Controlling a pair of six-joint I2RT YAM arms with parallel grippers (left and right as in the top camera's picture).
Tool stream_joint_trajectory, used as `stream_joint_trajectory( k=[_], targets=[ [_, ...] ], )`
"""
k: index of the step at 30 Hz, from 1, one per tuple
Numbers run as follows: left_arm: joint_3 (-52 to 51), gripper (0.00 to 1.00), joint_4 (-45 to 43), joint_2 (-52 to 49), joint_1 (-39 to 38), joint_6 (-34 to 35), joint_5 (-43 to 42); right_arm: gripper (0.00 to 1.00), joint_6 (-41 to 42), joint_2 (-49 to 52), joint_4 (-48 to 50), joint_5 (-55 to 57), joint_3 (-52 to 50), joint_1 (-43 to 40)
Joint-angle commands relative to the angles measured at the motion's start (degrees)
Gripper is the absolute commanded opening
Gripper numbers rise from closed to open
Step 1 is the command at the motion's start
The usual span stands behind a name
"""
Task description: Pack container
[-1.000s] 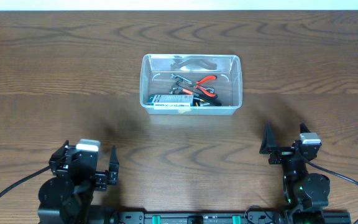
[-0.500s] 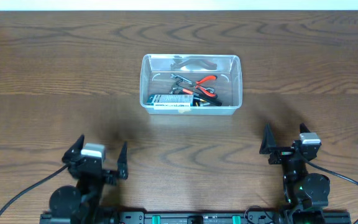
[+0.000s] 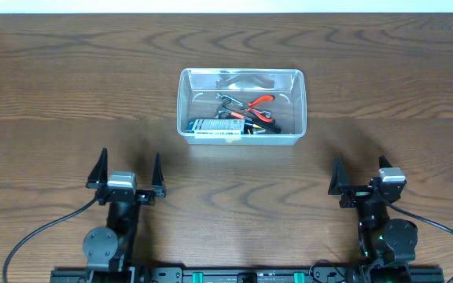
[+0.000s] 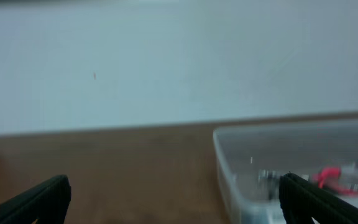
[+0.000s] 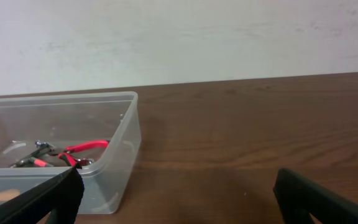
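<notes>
We judge packing finished: the container (image 3: 241, 71) holds red-handled pliers (image 3: 259, 102) and other tools, with nothing loose on the worktop (image 3: 69, 94). Left gripper (image 3: 130, 163) and right gripper (image 3: 359, 169) sit released, empty.

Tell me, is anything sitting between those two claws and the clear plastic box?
Nothing visible. Only bare wooden table lies between the left gripper, the right gripper and the container; both grippers are open and empty.
</notes>
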State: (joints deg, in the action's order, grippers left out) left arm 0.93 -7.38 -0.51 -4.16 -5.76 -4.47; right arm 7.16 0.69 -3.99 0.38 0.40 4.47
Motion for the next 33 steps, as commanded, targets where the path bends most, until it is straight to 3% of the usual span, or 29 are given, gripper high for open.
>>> stream_joint_trajectory(
  k=[1, 5, 10, 33],
  targets=[
    [-0.7, 0.98, 1.4, 0.4, 0.3, 0.5, 1.5, 0.99, -0.6, -0.4, -0.3, -0.4, -0.1, 0.5],
    [-0.7, 0.98, 3.9, 0.4, 0.2, 0.5, 2.1, 0.99, -0.6, -0.4, -0.3, -0.4, -0.1, 0.5],
    [-0.7, 0.98, 10.6, 0.4, 0.2, 0.7, -4.5, 0.99, -0.6, -0.4, -0.3, -0.4, -0.1, 0.5],
    [-0.7, 0.98, 10.6, 0.2, 0.2, 0.7, -6.3, 0.99, -0.6, -0.4, -0.3, -0.4, -0.1, 0.5]
  ],
)
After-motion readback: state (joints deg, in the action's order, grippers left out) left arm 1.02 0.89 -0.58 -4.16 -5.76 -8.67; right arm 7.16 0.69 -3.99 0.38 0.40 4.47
